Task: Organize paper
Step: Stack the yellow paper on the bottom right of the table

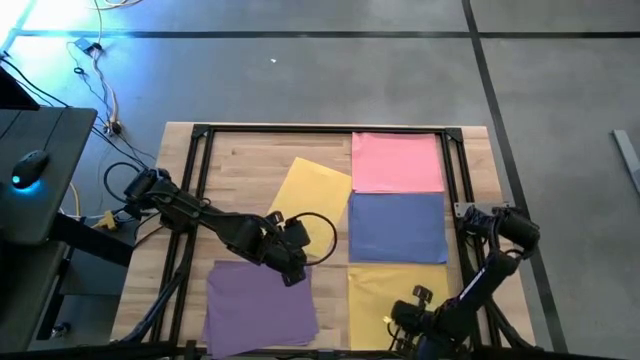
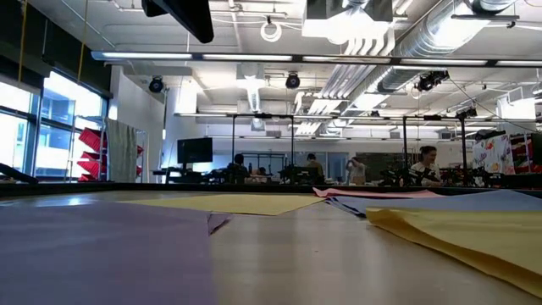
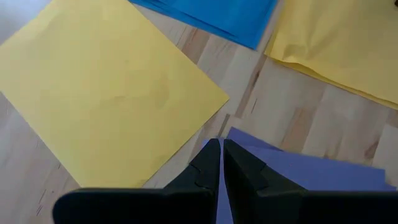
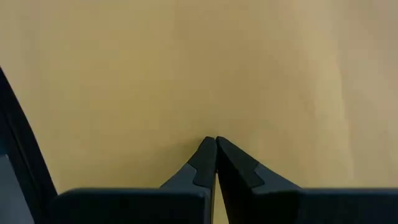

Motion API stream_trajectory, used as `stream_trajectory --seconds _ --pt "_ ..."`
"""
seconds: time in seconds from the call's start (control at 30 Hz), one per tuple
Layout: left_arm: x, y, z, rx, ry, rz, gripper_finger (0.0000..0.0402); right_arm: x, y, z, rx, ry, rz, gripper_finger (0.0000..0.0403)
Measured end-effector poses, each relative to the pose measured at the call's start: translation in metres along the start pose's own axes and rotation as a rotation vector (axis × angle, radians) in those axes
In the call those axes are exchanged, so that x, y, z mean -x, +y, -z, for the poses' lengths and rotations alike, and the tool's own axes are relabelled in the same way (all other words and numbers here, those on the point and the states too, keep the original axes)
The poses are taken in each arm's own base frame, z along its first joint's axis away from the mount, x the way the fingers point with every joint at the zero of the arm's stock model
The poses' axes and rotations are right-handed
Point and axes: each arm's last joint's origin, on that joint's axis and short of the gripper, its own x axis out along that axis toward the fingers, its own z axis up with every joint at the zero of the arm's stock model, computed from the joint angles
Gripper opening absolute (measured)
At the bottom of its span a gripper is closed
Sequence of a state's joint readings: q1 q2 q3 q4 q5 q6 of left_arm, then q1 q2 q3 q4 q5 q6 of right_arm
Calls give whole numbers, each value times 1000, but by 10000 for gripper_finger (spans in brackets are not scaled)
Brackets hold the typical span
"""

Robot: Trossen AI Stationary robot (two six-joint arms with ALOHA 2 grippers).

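Looking straight down from the high camera, I am seeing five thin square sheets of coloured paper lying on the light wooden table (image 1: 240,160). The pink paper sheet (image 1: 397,162) is sitting toward one o'clock, with the blue paper sheet (image 1: 397,227) just below it at about three o'clock and touching its edge. A yellow paper sheet (image 1: 385,300) is lying at five o'clock under the blue one. A second, tilted yellow paper sheet (image 1: 310,205) is resting near the centre, and the purple paper sheet (image 1: 260,302) is lying at seven o'clock. The left gripper (image 1: 294,268) is hovering over the purple sheet's top right corner, fingers pressed together. The right gripper (image 1: 398,322) is sitting over the lower yellow sheet at five o'clock, fingers likewise together.

From the low camera, I am looking level across the purple sheet (image 2: 93,246) at nine o'clock and a yellow sheet (image 2: 474,233) at four o'clock, with people standing in the room far behind.

Through the left wrist camera, I am seeing the left gripper (image 3: 221,144) with fingers together, holding nothing, poised over the purple sheet's corner (image 3: 311,171), beside the tilted yellow sheet (image 3: 106,87).

Through the right wrist camera, the right gripper (image 4: 215,140) is showing fingers together over plain yellow paper (image 4: 186,62); I cannot tell whether the tips are touching it.
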State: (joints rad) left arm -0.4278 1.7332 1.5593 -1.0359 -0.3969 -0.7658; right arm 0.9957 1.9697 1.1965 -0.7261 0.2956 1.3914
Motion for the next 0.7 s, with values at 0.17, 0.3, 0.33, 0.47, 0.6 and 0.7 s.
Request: stream_trajectory --seconds 0.17,0.3,0.33,0.47,0.6,0.7 --pt "0 0 0 17 0 0 0 1 1 4 -98 13 -8 0" --pt "1 0 0 48 -8 -4 0 6 2 7 -206 -11 -5 0" --pt "2 1 -1 67 -19 -5 2 9 2 7 -231 -18 1 0" --pt "6 3 -8 57 -59 40 26 26 4 3 -278 -64 12 0" --pt "-10 11 -17 24 -60 79 84 47 8 -7 -282 -105 -18 1" --pt "-33 21 -17 18 -53 95 135 59 11 -12 -279 -138 -49 15"
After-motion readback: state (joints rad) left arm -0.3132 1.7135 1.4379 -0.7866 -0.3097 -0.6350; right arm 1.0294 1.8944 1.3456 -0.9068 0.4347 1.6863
